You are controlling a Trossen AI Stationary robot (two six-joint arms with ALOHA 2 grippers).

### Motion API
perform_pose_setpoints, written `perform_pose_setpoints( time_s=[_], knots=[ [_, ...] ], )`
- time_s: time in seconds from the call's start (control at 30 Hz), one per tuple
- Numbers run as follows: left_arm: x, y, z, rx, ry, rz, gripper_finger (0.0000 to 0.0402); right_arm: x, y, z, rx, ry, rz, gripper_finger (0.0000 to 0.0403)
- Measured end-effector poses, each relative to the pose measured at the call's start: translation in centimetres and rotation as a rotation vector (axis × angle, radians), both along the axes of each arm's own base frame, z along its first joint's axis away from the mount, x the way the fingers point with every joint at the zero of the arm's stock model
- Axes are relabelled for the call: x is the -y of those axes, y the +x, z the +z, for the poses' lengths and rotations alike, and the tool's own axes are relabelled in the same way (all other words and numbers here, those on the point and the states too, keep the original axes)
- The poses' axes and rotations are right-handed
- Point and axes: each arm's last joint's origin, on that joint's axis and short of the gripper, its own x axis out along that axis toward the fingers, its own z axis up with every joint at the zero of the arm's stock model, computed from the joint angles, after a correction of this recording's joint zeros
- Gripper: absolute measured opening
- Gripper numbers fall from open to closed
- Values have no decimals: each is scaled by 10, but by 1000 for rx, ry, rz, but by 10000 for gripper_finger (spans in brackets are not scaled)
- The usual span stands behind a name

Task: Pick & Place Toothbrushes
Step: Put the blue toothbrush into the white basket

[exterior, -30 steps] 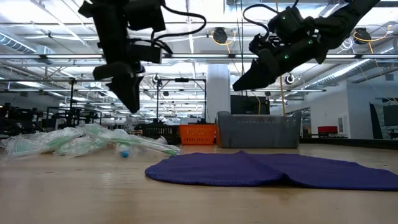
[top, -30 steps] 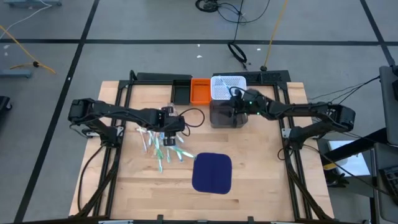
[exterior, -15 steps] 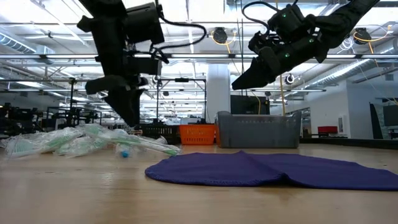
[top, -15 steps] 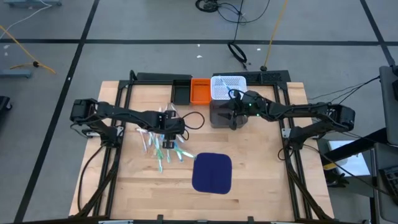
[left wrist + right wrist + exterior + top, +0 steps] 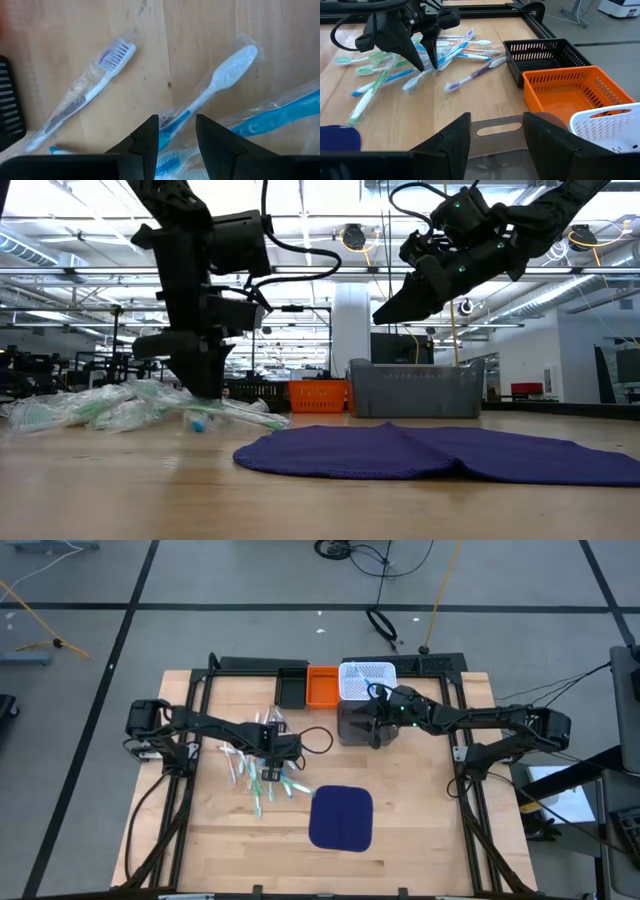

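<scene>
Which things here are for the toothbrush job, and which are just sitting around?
For the job:
- toothbrushes, wrapped, in a pile
- left gripper, open, down at the pile
- right gripper, open, over the grey bin

Just there:
- blue mat
- black basket
- orange basket
- white basket

No lettering or numbers can be read anywhere, though distant room signs may be too faint.
</scene>
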Motion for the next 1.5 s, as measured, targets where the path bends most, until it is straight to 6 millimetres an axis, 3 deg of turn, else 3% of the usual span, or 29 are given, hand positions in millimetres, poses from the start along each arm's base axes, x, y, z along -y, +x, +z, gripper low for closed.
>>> perform_pose_setpoints(
  time_s=[0.27,0.43,0.63,0.83,1.1,1.5],
  knots=[
    [0,0,1,22,-8,64,10,0,0,0,-1,1,0,169],
    [0,3,8,24,12,105,2,0,0,0,-2,1,0,166],
    [5,16,40,34,79,141,1,0,0,0,-4,2,0,166],
    [9,36,75,167,98,153,0,0,0,0,-4,3,0,166],
    [12,48,118,356,113,183,0,0,0,-1,-7,5,2,166],
    [14,65,149,614,87,160,0,-18,9,8,90,-14,70,166]
  ],
)
